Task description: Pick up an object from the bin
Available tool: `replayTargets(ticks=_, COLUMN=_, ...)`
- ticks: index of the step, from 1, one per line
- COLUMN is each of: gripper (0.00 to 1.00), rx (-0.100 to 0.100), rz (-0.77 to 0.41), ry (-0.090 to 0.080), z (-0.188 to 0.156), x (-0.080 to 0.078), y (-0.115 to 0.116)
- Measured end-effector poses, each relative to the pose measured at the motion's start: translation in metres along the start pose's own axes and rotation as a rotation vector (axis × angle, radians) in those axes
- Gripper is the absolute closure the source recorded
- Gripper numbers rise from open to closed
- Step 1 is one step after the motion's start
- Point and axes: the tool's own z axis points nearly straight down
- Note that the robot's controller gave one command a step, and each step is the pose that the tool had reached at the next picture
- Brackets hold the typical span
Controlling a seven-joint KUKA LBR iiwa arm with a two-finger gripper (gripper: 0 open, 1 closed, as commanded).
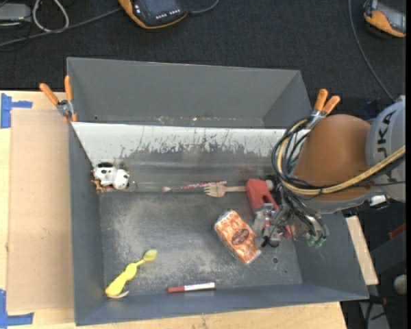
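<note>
Orange packet [238, 236] lies just beside the end effector [272, 230], open or closed I cannot tell, and its slick-looking wrapper may slip from a pinch.

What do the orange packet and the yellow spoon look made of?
The orange packet looks like thin glossy plastic film, going by its printed face. The yellow spoon is probably smooth moulded plastic, evenly coloured; rubber cannot be ruled out.
</note>
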Motion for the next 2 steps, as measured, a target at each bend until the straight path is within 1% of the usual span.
replayTargets(ticks=1, gripper=1.00, rx=0.000, rz=0.000, ry=0.002, z=-0.053, x=0.001, y=0.001)
replayTargets(ticks=2, gripper=1.00, rx=0.000, rz=0.000, ry=-0.007, z=-0.084, x=-0.001, y=0.001)
